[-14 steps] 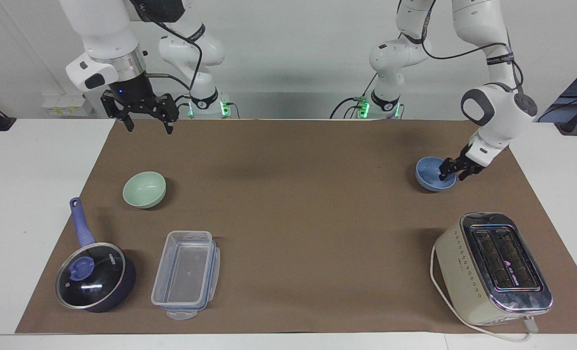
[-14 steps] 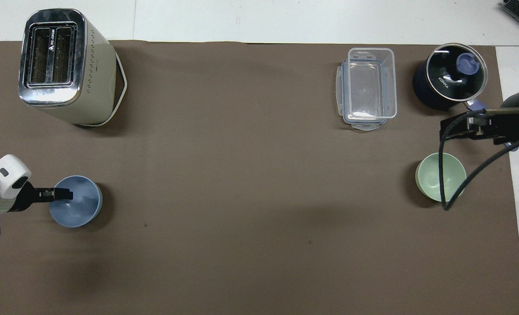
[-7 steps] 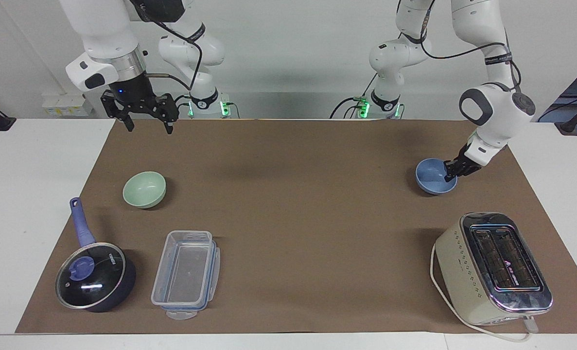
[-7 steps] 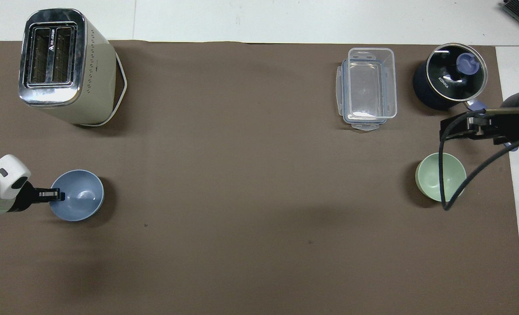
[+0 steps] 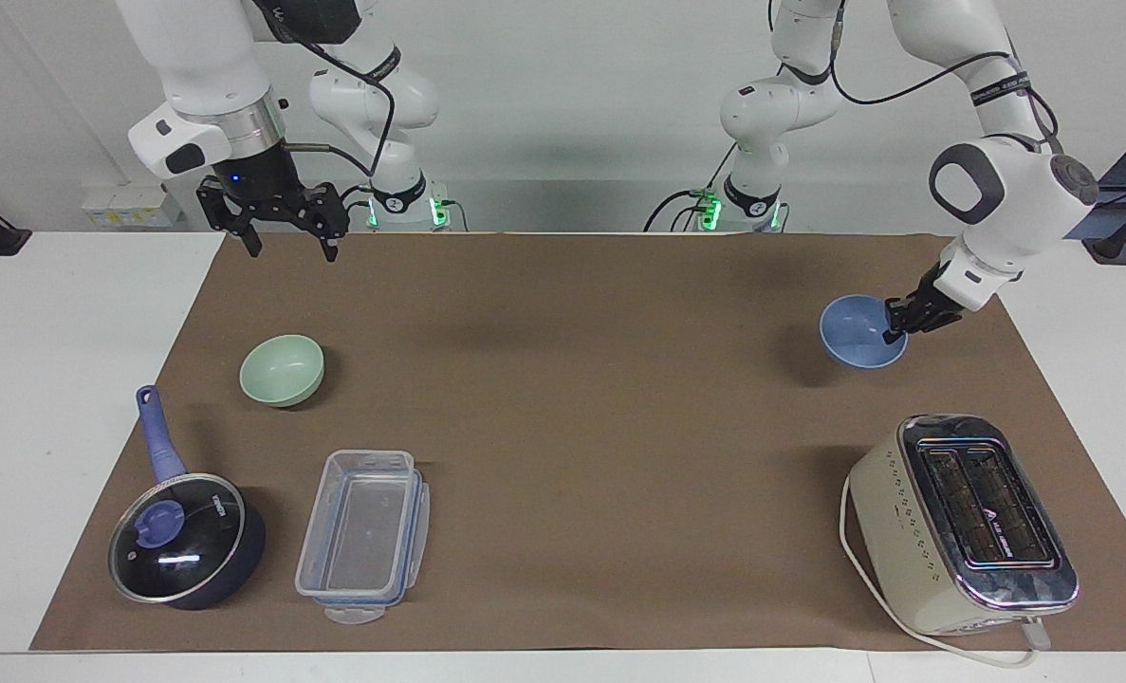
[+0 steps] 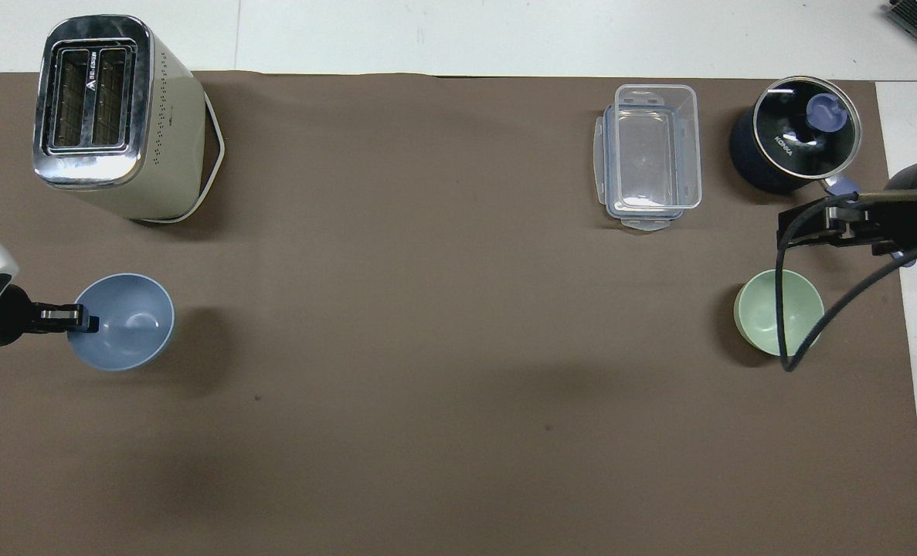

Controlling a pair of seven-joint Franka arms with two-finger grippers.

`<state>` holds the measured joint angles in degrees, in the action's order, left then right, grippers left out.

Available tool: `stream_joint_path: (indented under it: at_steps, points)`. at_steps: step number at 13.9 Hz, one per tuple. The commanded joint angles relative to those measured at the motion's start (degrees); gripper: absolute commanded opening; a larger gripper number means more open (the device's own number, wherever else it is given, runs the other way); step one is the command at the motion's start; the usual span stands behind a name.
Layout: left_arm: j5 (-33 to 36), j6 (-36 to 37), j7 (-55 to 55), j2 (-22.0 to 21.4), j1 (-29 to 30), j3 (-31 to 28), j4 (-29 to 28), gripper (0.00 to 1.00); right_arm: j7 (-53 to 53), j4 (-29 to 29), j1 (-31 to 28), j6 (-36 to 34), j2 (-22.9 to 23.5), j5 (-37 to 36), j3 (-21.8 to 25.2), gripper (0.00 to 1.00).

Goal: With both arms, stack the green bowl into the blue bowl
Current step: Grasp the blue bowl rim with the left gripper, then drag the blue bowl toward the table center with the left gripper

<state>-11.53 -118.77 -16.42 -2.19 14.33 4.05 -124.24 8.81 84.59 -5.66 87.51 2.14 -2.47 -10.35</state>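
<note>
At upper left of the facing view our right end effector (image 5: 283, 242) waits open above the green bowl (image 5: 282, 369), while at right our left end effector (image 5: 896, 327), just clamped on the blue bowl (image 5: 857, 332) rim, has lifted it clear of the counter (image 5: 600, 398), ready for carrying.

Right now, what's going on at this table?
The left hand is shut on the rim of the blue bowl and holds it just off the brown mat, its shadow showing beneath it, at the left arm's end of the table. The green bowl sits untouched on the mat at the right arm's end. The right hand hangs open in the air, waiting, not touching anything. A toaster, a lidded pot and a clear container lie farther from the robots.
</note>
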Motion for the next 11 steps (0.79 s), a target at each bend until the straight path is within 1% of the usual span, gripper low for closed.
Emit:
stream_joint_path:
  at_steps: [1,3,5,7,9,11]
  points:
    - [-1.0,2.0,8.6,-0.3,-6.4,-0.3,2.2,0.00,-0.8,1.2,-0.9,1.0,-0.8,1.5,-0.2,1.00]
    - [-1.0,0.9,15.5,-0.3,-12.1,-0.3,2.3,0.00,-0.8,1.2,-0.9,1.0,-0.8,1.5,-0.2,1.00]
    - [-1.0,0.2,19.9,-0.4,-16.7,-0.3,1.8,0.00,-0.8,1.2,-0.9,0.9,-0.8,1.5,-0.2,1.00]
    - [-1.0,-1.7,25.7,-0.5,-22.5,-0.4,1.0,0.00,-0.8,1.2,-0.9,0.9,-0.8,1.5,-0.2,1.00]
    - [-1.0,-7.2,31.3,-0.3,-27.9,-0.3,-1.8,0.00,-0.8,1.2,-0.9,1.0,-0.8,1.5,-0.2,1.00]
    - [-1.0,-12.3,34.6,0.2,-33.2,-0.4,-5.0,0.00,-0.8,1.2,-0.9,1.0,-0.8,1.5,-0.2,1.00]
